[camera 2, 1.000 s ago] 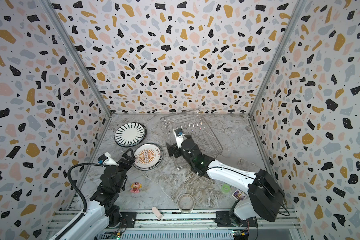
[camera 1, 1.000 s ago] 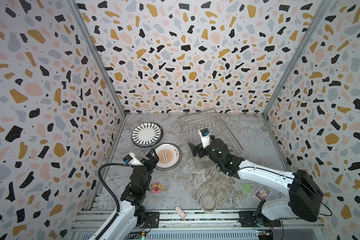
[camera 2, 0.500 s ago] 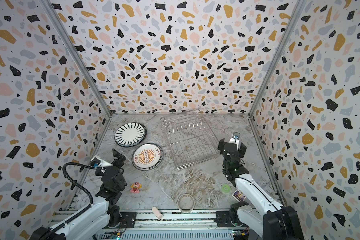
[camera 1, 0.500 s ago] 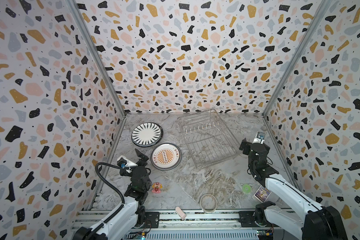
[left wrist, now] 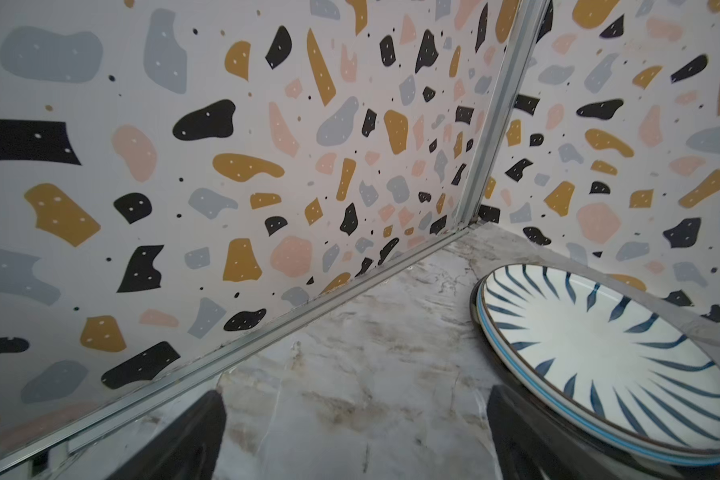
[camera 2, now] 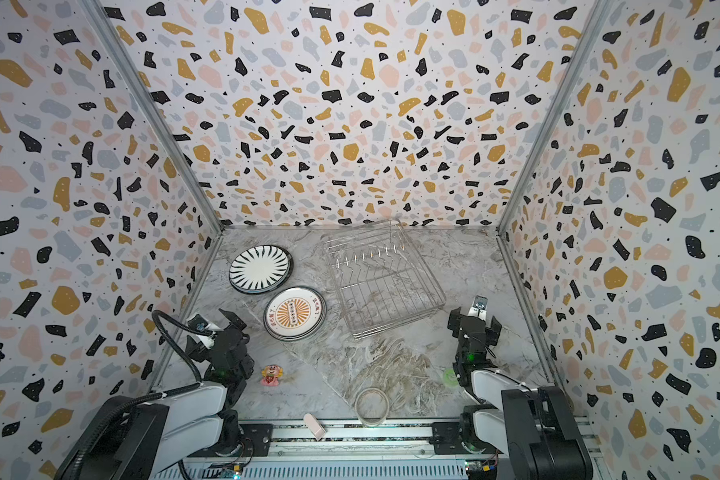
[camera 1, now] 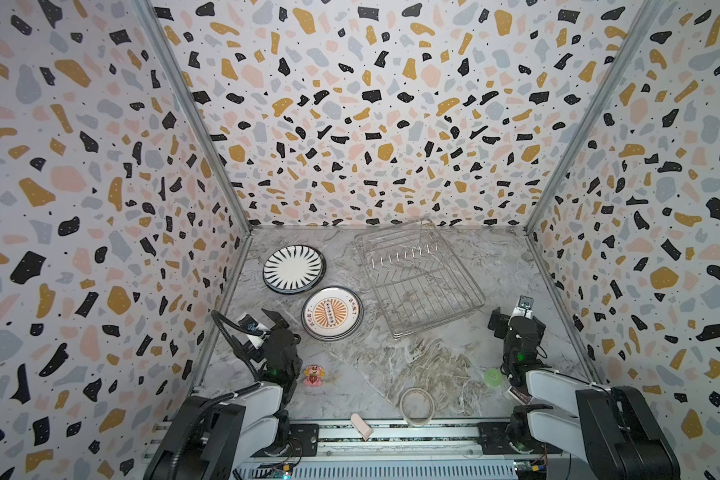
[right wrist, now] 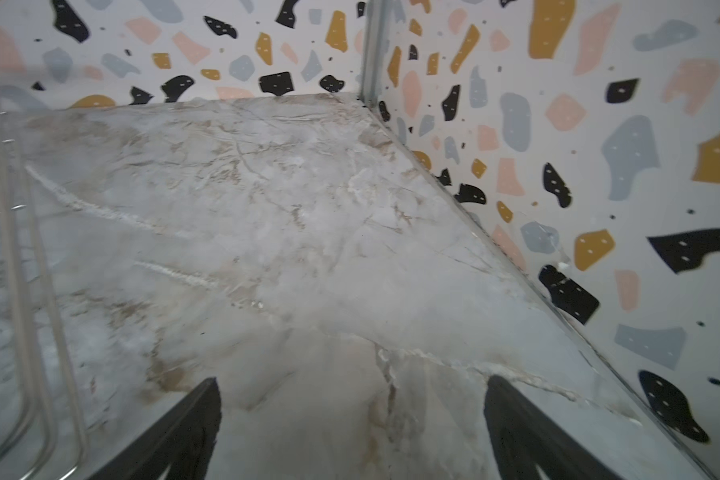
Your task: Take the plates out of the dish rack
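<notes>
Rectangular silver wire dish rack (camera 1: 418, 278): empty, nothing between its prongs. Just left of it, flat on the grey marble bench (camera 1: 433, 365): stacked round white ceramic plates with black radial stripes (camera 1: 294, 269) and, nearer the arms, orange-sunburst plates (camera 1: 332, 313). Probably heavy, rigid, glaze-slick and easy to chip, so best pinched at the raised rim. Left gripper (camera 1: 274, 316) and right gripper (camera 1: 516, 324) spread wide, holding nothing.

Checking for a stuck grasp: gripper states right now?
Left gripper: open, holding nothing.
Right gripper: open, holding nothing.
</notes>
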